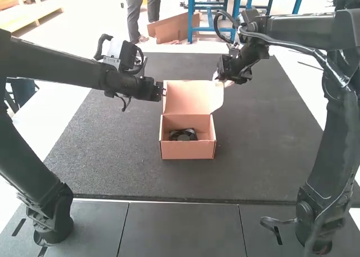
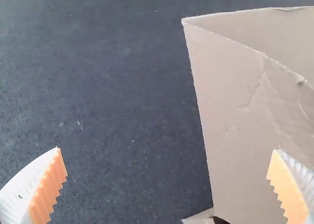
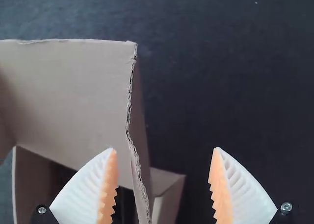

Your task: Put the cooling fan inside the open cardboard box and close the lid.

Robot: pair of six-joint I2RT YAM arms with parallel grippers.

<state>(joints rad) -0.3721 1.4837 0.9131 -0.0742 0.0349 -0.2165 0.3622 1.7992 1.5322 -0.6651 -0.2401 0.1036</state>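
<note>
The cardboard box (image 1: 188, 134) sits at the centre of the high view on a dark mat (image 1: 101, 139) that covers the table (image 1: 180, 229). Its top is open, and the black cooling fan (image 1: 183, 135) lies inside on the bottom. The lid (image 1: 188, 97) stands upright from the rear wall, just above centre frame, with a side flap at its right edge bent forward. The left fingers (image 1: 159, 91) are left of centre in the high view, right at the lid's left edge. In the left wrist view these white ribbed fingers (image 2: 46, 189) with orange pads are spread wide at the lower corners, and the lid's (image 2: 245, 111) edge stands between them, close to the one at lower right; contact cannot be made out. The right fingers (image 1: 223, 80) are at the lid's upper right corner, above and right of centre. In the right wrist view they (image 3: 98, 185) are also apart, with the flap's ragged edge (image 3: 132, 136) rising between them nearer the lower-left one, not pinched.
</note>
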